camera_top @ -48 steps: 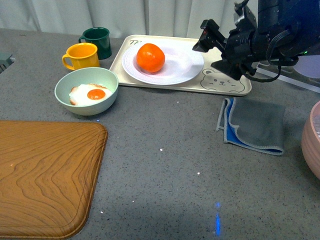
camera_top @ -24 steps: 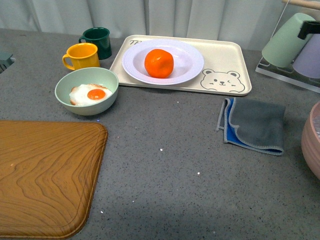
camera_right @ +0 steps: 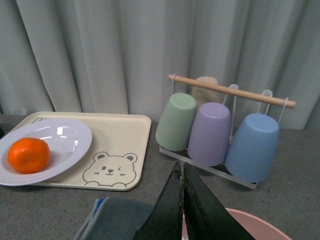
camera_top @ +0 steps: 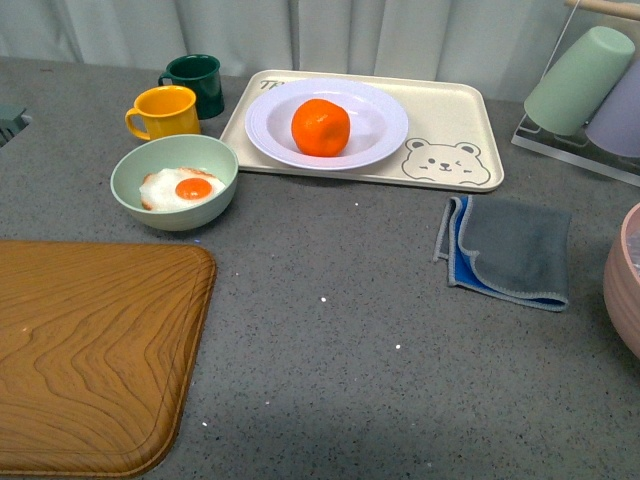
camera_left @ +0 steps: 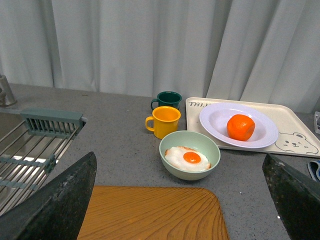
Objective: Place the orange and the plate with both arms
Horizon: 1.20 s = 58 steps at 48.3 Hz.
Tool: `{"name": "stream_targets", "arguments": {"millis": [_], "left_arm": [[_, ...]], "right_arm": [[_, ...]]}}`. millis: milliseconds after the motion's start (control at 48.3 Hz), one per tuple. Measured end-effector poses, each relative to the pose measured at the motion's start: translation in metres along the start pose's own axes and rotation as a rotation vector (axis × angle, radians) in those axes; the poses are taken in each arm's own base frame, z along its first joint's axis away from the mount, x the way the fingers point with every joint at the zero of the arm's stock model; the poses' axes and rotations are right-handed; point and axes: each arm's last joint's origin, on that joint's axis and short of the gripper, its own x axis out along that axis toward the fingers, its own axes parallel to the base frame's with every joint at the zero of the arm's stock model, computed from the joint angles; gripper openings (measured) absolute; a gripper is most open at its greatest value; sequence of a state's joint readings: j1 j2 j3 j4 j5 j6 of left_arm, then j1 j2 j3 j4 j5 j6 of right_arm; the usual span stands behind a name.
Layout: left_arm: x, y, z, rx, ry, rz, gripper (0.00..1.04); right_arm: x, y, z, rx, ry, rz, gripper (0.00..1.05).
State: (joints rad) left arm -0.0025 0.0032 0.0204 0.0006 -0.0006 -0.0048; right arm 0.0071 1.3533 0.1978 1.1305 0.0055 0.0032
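The orange lies in the middle of the white plate, which rests on the beige bear-print tray at the back of the counter. Both also show in the left wrist view, orange on plate, and in the right wrist view, orange on plate. Neither arm appears in the front view. My left gripper is open, its dark fingers wide apart above the wooden board, well short of the plate. My right gripper is shut on nothing, above the grey cloth and pink bowl.
A pale green bowl with a fried egg, a yellow mug and a dark green mug stand left of the tray. A wooden board fills the front left. A grey-blue cloth, a pink bowl and a cup rack sit right.
The right arm, which hung over the tray's right end a second ago, has drawn back out of the front view. The orange has rolled from the plate's left part to its middle.
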Motion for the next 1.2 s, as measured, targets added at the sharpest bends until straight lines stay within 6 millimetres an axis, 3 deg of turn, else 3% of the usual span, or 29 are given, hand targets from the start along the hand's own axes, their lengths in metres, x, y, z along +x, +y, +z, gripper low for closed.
{"name": "stream_targets", "arguments": {"millis": [476, 1201], "left_arm": [[0.000, 0.000, 0.000, 0.000, 0.000, 0.000, 0.98], [0.000, 0.000, 0.000, 0.000, 0.000, 0.000, 0.98]], "right_arm": [[-0.048, -0.001, 0.002, 0.000, -0.009, -0.002, 0.01], [-0.083, -0.001, 0.005, 0.001, -0.024, -0.001, 0.01]]}}
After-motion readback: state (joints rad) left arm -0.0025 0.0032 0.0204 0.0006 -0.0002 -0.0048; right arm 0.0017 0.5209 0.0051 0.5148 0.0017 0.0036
